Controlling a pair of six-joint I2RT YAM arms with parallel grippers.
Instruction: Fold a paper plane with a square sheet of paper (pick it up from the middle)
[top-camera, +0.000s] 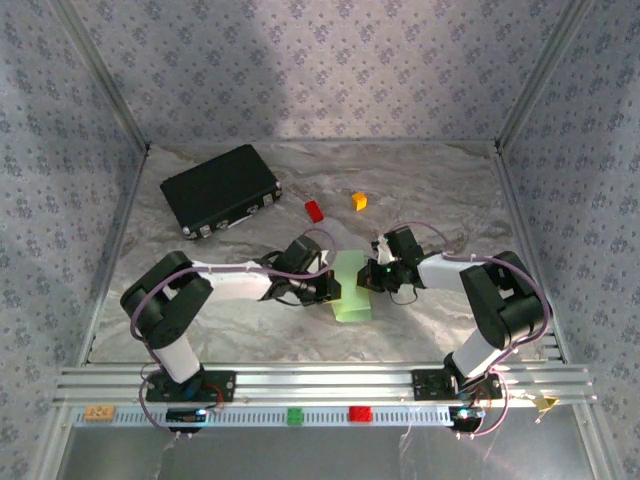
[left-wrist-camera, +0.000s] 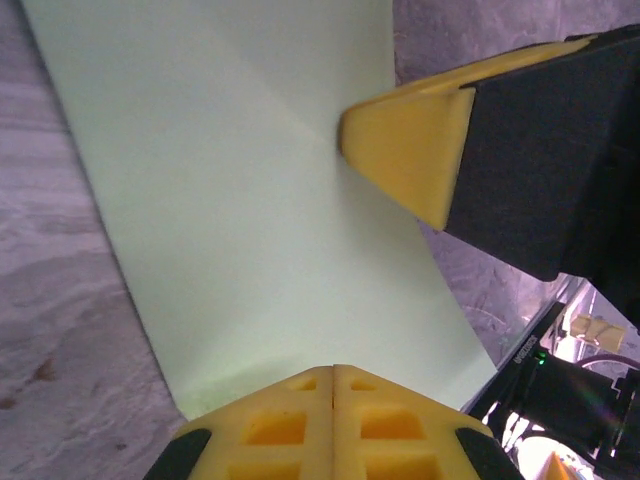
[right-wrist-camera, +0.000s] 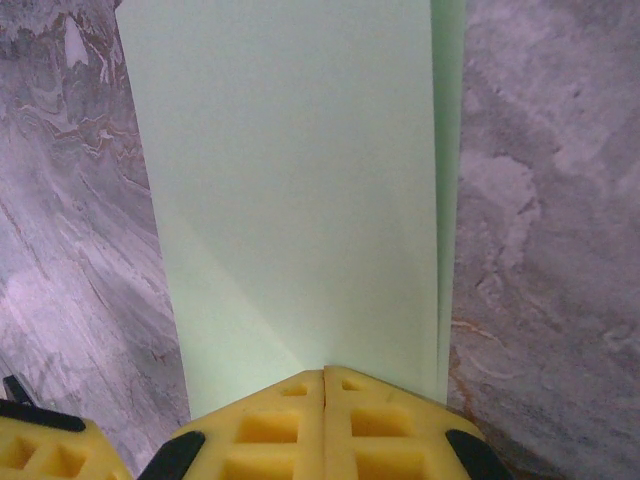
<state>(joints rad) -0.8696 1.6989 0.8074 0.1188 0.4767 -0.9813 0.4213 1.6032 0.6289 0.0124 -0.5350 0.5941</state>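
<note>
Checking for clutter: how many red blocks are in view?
2. One red block on the table, right of the black case; a second red block on the front rail, beside the green block. More may be hidden.

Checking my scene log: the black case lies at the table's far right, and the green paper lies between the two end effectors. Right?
No. The top external view shows the black case at the far left, not right. The green paper does lie between the left end effector and the right end effector.
</note>
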